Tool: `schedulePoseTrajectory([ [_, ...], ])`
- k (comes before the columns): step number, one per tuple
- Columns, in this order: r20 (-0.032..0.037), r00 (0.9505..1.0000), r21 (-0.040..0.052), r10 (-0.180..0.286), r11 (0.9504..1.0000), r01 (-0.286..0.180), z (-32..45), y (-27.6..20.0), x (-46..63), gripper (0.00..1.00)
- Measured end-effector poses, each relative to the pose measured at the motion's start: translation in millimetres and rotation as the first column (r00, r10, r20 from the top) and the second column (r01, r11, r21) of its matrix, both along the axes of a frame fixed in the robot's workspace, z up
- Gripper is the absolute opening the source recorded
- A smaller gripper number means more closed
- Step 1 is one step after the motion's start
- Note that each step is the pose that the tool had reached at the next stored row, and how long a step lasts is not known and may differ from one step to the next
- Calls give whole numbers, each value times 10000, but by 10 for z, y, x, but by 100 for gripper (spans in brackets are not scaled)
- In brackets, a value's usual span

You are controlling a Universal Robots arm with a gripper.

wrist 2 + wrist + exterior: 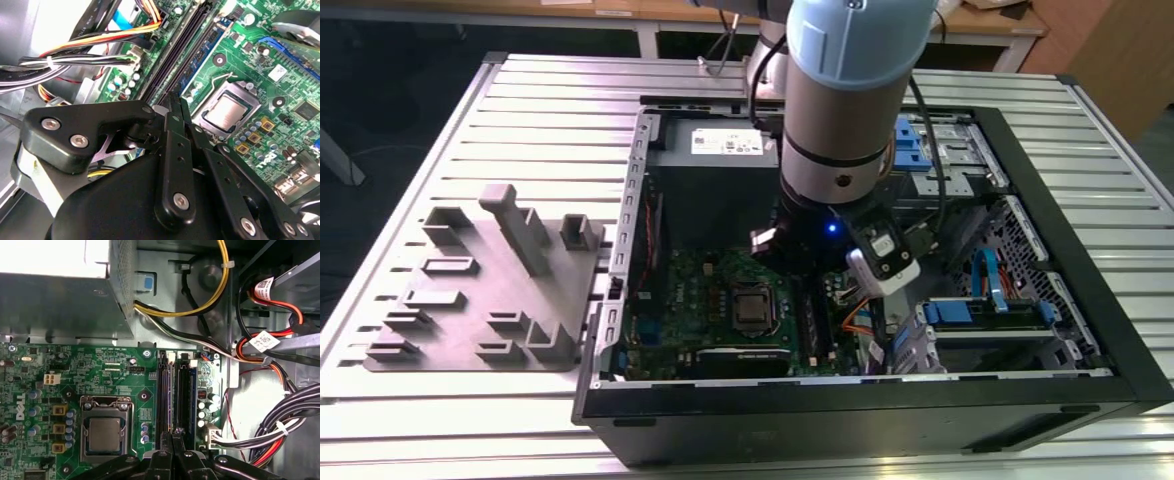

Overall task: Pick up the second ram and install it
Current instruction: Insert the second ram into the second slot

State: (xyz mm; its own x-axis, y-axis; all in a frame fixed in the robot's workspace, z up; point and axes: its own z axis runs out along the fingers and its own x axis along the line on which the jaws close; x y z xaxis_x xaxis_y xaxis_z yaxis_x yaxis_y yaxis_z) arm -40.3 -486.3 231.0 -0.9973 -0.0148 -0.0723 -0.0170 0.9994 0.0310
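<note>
My gripper is down inside the open computer case, with its two black fingers shut together. Their tips sit just over the near end of the long black memory slots on the green motherboard. Nothing sticks out from between the fingers. I cannot tell the second ram apart from the slots, though the slot beside the processor socket looks filled by a thin pale strip. The arm's wrist hides the fingers in the exterior view.
A grey fixture plate with upright blocks lies at the exterior view's left of the case. Bundled cables run close beside the slots. The metal power supply box stands past the slots' far end. Blue drive brackets are on the exterior view's right.
</note>
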Motion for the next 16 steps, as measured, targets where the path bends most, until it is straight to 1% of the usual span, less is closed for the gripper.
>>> schedulePoseTrajectory([
  [4,0,10000,0,1,10000,-1,-33,3,1,8],
  [16,1,10000,4,1,10000,-1,-47,4,-12,8],
])
